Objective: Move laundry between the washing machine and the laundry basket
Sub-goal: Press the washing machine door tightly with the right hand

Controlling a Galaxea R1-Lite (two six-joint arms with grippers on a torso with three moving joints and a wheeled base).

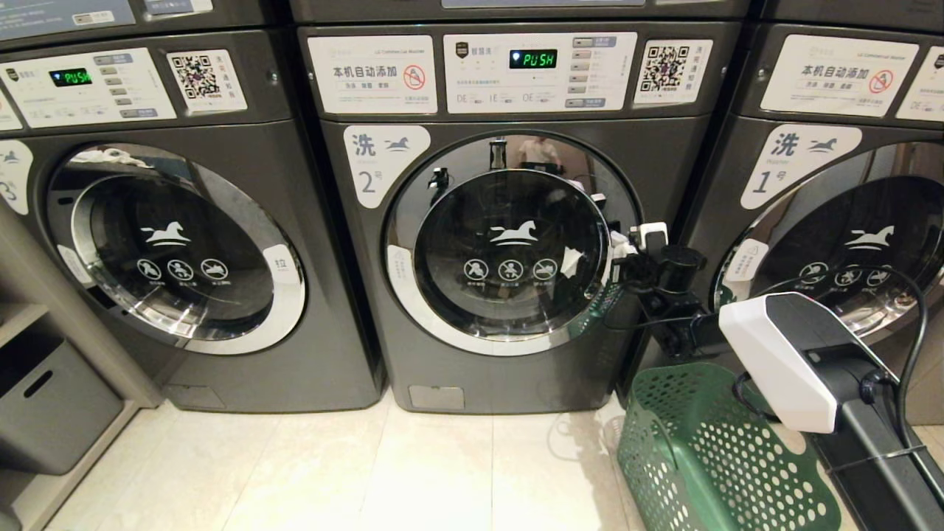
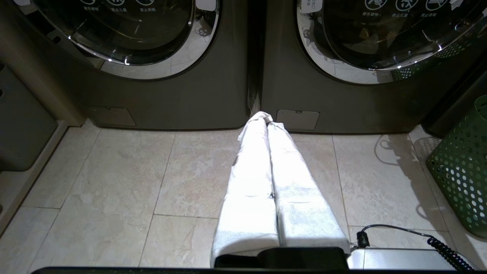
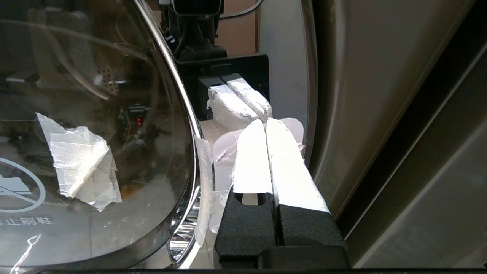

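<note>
Washer (image 1: pixel 509 243) marked 2 stands mid-row, door (image 1: pixel 510 254) closed against its chrome rim; no laundry to be seen outside the drum, and what lies behind the dark glass cannot be made out. Basket (image 1: pixel 708 457) sits on the floor (image 1: pixel 413 472) just beside the washer's lower right corner, empty as far as visible. Right gripper (image 3: pixel 266 131) is at the door's right edge, jaws closed flat on each other with nothing between them, taped tips pressed near a pale tab (image 3: pixel 293 127) taped to the door rim. Left gripper (image 2: pixel 266 121) hangs low over the floor, pointing at the seam between two machines, jaws likewise closed and empty, apparently idle. Step in hand, as judged: getting the door open. To do it well: hook the closed tips behind the tab or the rim's edge, not onto the glass; pull outward along the door's swing arc, hinge likely on the left; keep the forearm above the basket so it is not knocked; leave the door swung wide enough for the arm to reach the drum
</note>
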